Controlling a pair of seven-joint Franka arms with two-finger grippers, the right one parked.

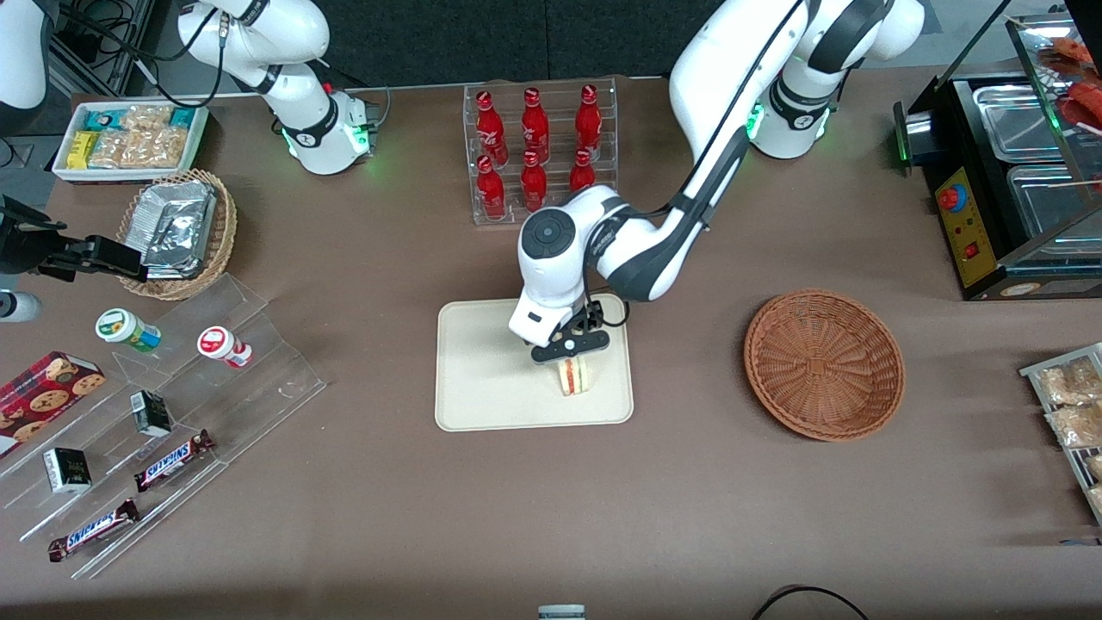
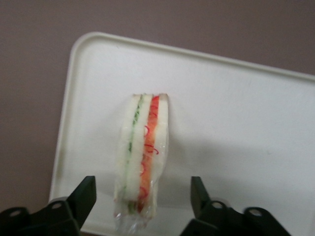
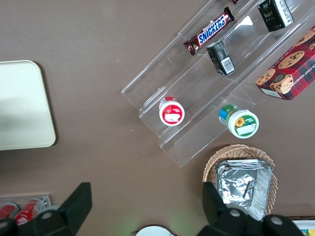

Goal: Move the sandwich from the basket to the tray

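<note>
Sandwich [image 2: 140, 160] stands on edge on the tray [image 2: 236, 123], a wrapped wedge of white bread with green and red filling stripes running its length. It sits between the two fingers [image 2: 83, 194] of the gripper [image 2: 142, 196], clear of both pads; gaps show on either side. Fingers are spread wide, pinching nothing.

From the front, the gripper [image 1: 572, 349] hangs just above the sandwich [image 1: 574, 376], which rests on the part of the tray [image 1: 482, 370] toward the working arm's end, about midway between the near and far rims. The fingers point down at the tray.

The tray is cream-beige, with rounded corners and a low rim.

Reddish-brown wicker basket [image 1: 824, 363] sits well apart from the fingers, toward the working arm's end of the table, holding nothing visible.

Farther from the camera than the gripper: a clear rack [image 1: 540, 151] of red bottles.

Toward the parked arm's end: a clear stepped stand [image 1: 172, 413] with Snickers bars [image 1: 175, 459] and small cups, a tan wicker basket of foil packets [image 1: 179, 232], and a white tray of snack packets [image 1: 129, 142].
</note>
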